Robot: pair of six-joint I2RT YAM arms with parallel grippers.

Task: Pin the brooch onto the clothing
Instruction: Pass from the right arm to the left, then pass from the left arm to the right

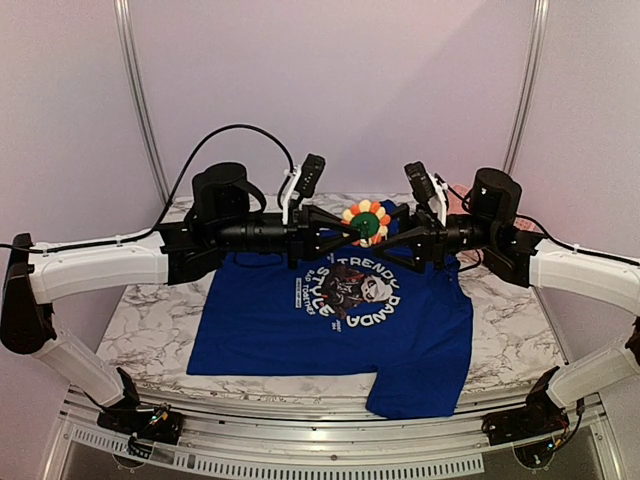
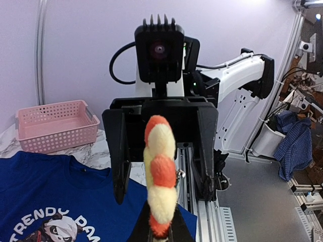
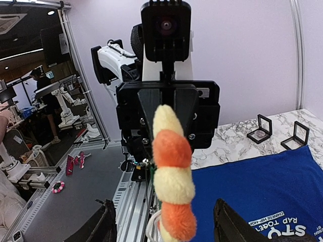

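Observation:
The brooch [image 1: 366, 221], a fluffy flower with yellow and orange petals round a green centre, hangs in the air between both arms, above the chest of the clothing [image 1: 330, 320]. The clothing is a blue T-shirt with a panda print, lying flat on the table. My left gripper [image 1: 352, 228] is shut on the brooch; in the left wrist view the brooch [image 2: 160, 171] stands edge-on, pinched at its lower rim by my left gripper [image 2: 161, 233]. My right gripper [image 1: 385, 232] is open. Its fingers [image 3: 98, 227] stand apart on either side of the brooch [image 3: 173, 186] without touching it.
The marble table [image 1: 150, 330] carries the shirt, whose lower corner [image 1: 415, 395] hangs over the front edge. A pink perforated basket [image 2: 55, 126] sits behind the shirt on one side. Two small black square boxes [image 3: 260, 130] stand on the marble on the other.

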